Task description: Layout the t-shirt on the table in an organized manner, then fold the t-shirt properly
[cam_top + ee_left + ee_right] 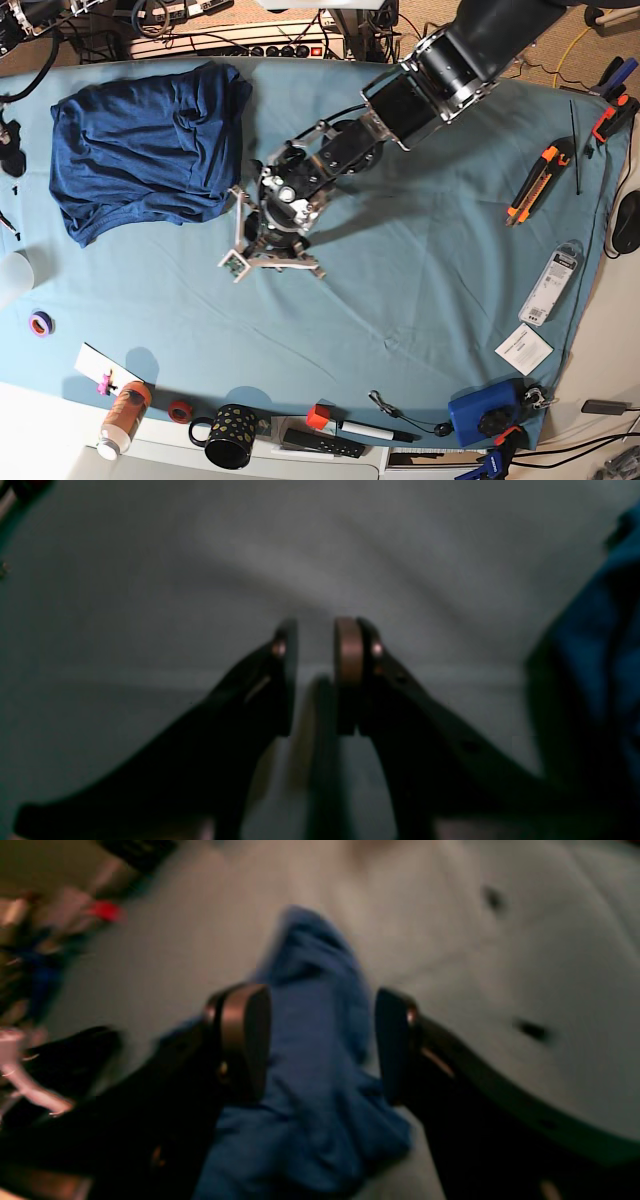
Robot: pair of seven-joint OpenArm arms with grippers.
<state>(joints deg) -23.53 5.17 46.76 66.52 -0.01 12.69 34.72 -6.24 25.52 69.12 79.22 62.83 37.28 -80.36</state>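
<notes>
T-shirt (140,150) bunched on table (420,280), off to right of my left gripper (316,647). Left jaws slightly apart, nothing between, over bare teal cloth. Right gripper (322,1040) jaws wide apart, empty, navy fabric directly beneath.

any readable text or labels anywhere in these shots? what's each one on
None can be read.
White card: has print, too small to read.
Clear blister package: label too small to read.
Orange bottle: no legible label.
Black mug: only dots, no words.
Both wrist views: blurred, no text.
</notes>
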